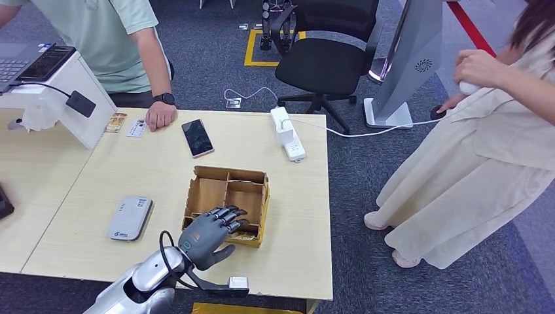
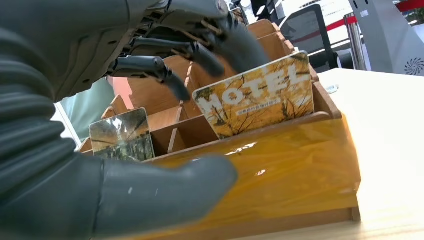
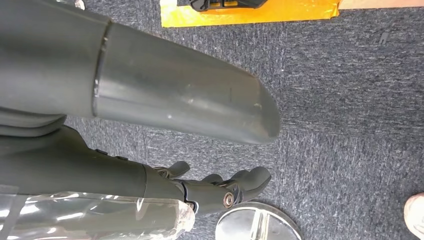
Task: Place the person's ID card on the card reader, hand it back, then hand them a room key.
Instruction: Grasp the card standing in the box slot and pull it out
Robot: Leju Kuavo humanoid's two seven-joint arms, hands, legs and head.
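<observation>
Room-key step, by the look of it: the left robot hand (image 1: 211, 234) hovers over the near edge of a wooden divided box (image 1: 256, 186) on the bench (image 1: 163, 176), fingers (image 2: 150, 67) spread above the compartments and thumb outside the box's front wall — holding nothing. The room key (image 2: 257, 95), a card printed HOTEL, stands on edge in the near compartment of the box, leaning slightly; its long axis runs along the front wall and its printed face points out toward the thumb. A second card (image 2: 121, 134) stands further along the same wall. To grasp well, I judge the fingers should drop behind the key while the thumb rises above the wall, pinching only its exposed top edge. The right robot hand (image 3: 215, 187) hangs loosely open above the carpet. A small card (image 1: 137, 127) lies beyond the box, beside a person's hand (image 1: 160, 116).
</observation>
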